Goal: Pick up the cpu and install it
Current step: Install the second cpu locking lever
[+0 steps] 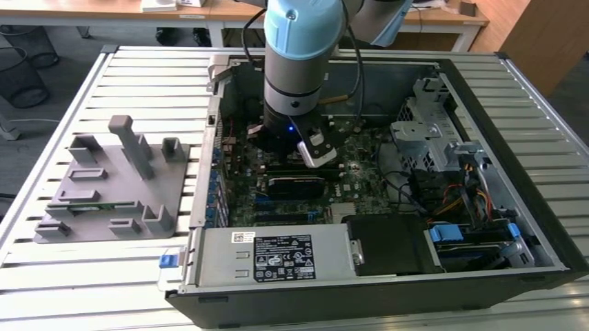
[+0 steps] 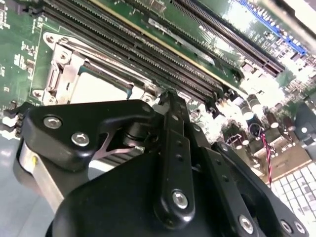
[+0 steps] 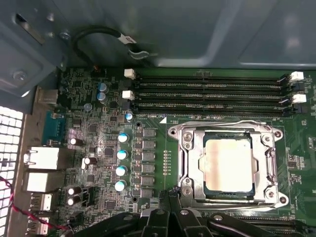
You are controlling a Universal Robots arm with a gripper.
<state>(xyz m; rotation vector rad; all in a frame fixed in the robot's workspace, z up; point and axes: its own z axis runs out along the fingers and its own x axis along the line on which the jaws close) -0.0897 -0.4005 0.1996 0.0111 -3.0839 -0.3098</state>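
Cpu (image 3: pixel 228 164) lies flat inside its metal socket frame (image 3: pixel 185 168) on the green board (image 3: pixel 98 143), so it seems already put in. Tool (image 3: pixel 170 197) hovers just beside, apparently closed and holding nothing.

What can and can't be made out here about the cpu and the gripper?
- Gripper fingertips: in the second wrist view they show beyond the gripper's own black body; they are shut.
- Cpu seating: it lies in the socket frame, but full seating can't be judged.
- Socket in the exterior view: the arm hides it.
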